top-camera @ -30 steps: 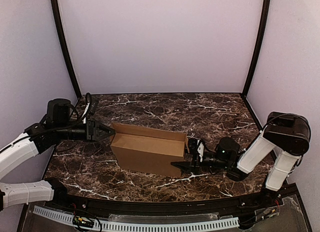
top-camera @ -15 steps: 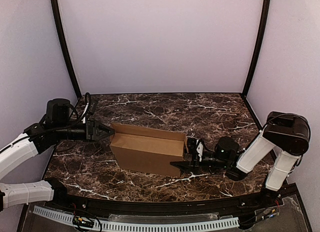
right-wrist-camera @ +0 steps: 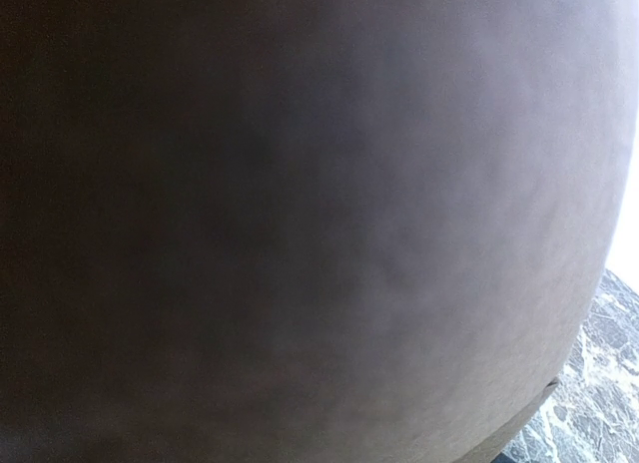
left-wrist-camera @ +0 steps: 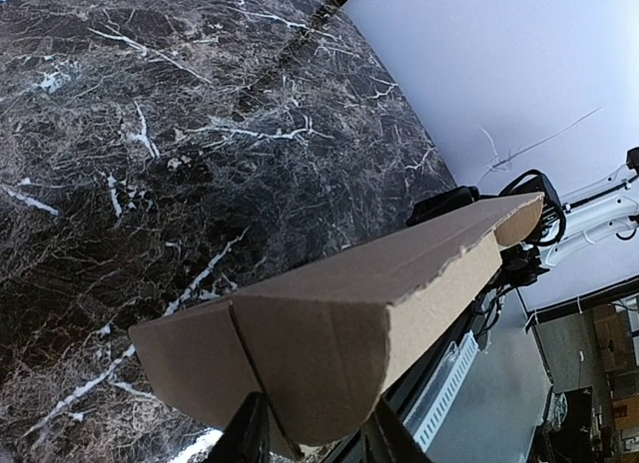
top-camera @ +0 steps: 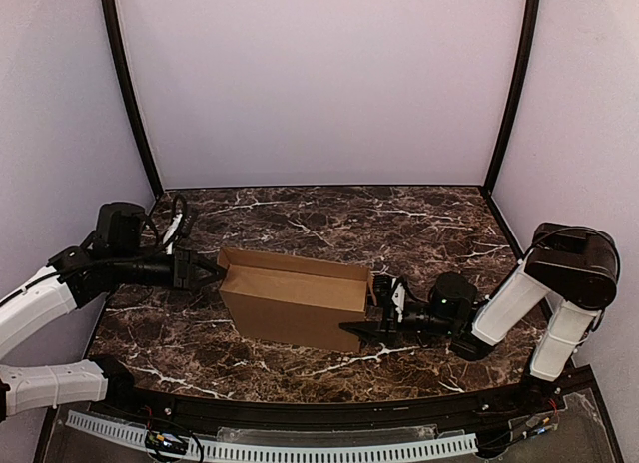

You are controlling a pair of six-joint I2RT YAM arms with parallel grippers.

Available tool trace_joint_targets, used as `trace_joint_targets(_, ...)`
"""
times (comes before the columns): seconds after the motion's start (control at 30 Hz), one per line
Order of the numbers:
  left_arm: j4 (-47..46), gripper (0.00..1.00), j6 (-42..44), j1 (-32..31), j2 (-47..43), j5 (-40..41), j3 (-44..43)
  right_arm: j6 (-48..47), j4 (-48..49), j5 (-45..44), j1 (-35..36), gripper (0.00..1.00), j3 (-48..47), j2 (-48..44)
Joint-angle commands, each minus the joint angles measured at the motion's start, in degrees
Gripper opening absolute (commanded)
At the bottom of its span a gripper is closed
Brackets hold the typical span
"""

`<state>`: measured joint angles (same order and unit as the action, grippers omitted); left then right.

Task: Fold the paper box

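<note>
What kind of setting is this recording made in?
Probably a lab test booth: plain pale walls and black frame posts enclose a marble-pattern table, with a left arm and right arm flanking a paper box.

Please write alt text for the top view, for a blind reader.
A brown box lies on a dark marble table, with the left claw at its left end and the right claw at its right end. Pale walls surround them.
</note>
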<state>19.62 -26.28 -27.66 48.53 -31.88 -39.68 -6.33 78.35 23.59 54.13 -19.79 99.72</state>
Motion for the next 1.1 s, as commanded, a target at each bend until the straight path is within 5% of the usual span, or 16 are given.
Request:
trace_joint_targets(0.0,2.09,0.30,1.28,-0.29,-1.06,1.11,0.97,-0.27,-2.38,-0.03,0.45,0.62,-0.42,0.59)
trace_joint_targets(0.53,-0.22,0.30,0.09,-0.28,0.19,0.77,1.04,0.29,-8.13,-1.01,0.43,0.82,0.43,-7.12)
trace_joint_targets(1.07,-0.63,0.30,-0.17,-0.38,0.44,0.58,0.46,-1.44,-20.86,-1.50,0.45,0.85,2.30,-18.40)
